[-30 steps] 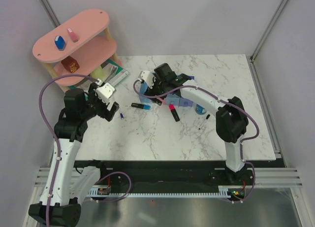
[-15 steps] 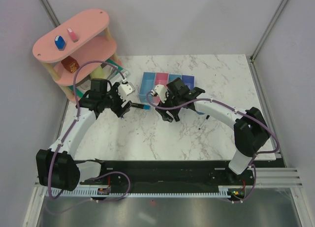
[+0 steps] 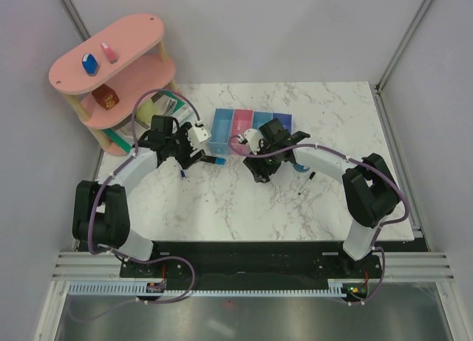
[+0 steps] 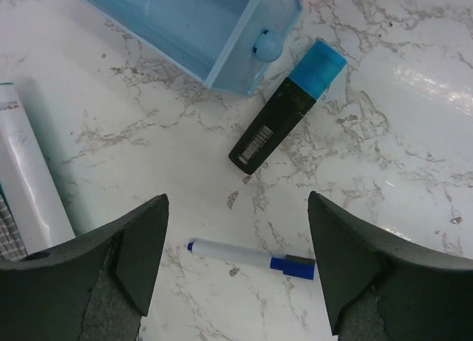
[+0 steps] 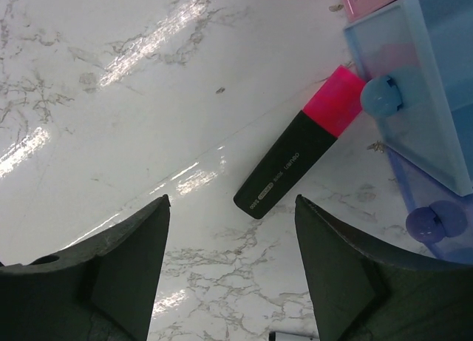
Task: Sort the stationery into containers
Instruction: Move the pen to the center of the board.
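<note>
The left gripper (image 4: 236, 200) hangs wide open and empty. The blue-capped marker (image 4: 288, 108) lies just past its fingers, beside the light blue bin (image 4: 194, 32), with a small white pen (image 4: 251, 257) between them and a book (image 4: 26, 182) alongside. The right gripper (image 5: 231, 200), also open and empty, hovers near the pink-capped marker (image 5: 299, 152), which lies just beside the bins (image 5: 436, 97).

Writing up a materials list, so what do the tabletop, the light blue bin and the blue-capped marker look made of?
Tabletop: marble-patterned and glossy, from grey veins and bright glare; stone or laminate, can't tell. Light blue bin: smooth translucent plastic; its walls look see-through. Blue-capped marker: likely opaque plastic, matte black body with printed barcode, smooth blue cap.
</note>
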